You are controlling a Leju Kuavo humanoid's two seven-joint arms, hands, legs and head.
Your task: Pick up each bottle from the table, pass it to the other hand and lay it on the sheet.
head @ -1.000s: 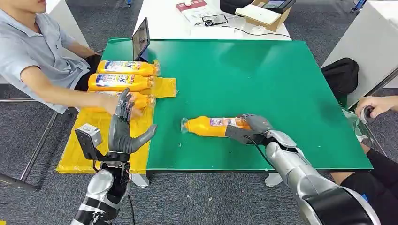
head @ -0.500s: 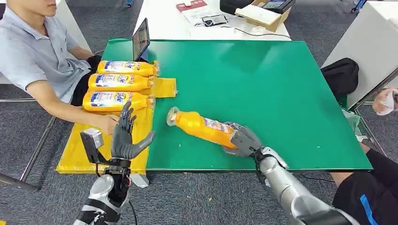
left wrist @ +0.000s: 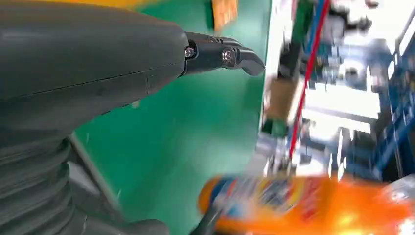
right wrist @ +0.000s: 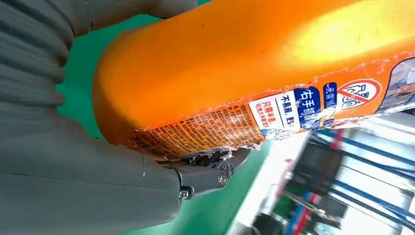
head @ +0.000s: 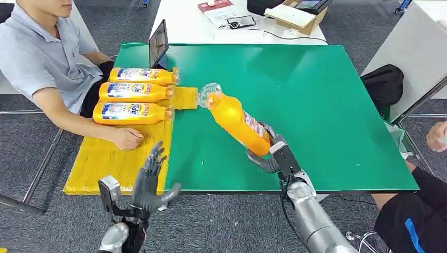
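Note:
My right hand (head: pixel 269 150) grips an orange bottle (head: pixel 237 122) by its base and holds it tilted above the green table (head: pixel 316 105), clear cap pointing up and to the left. In the right wrist view the bottle (right wrist: pixel 254 73) sits against my palm with dark fingers (right wrist: pixel 215 169) wrapped under its label. My left hand (head: pixel 150 182) is raised at the table's front left edge, fingers spread, holding nothing. The left wrist view shows the lifted bottle (left wrist: pixel 313 205) beyond my fingertips (left wrist: pixel 225 54). Three orange bottles (head: pixel 134 95) lie side by side on the yellow sheet (head: pixel 105 163).
A person sits at the left with one hand (head: pixel 126 138) resting on the yellow sheet just past my left hand. Another person's hand (head: pixel 437 136) is at the right edge. A tablet (head: pixel 158 45) stands at the table's far left corner. A white desk with clutter lies behind.
My right hand has lifted the bottle off the table and swung its cap end upward. My left hand has dropped lower and nearer the table's front edge. The person's hand drew back on the sheet.

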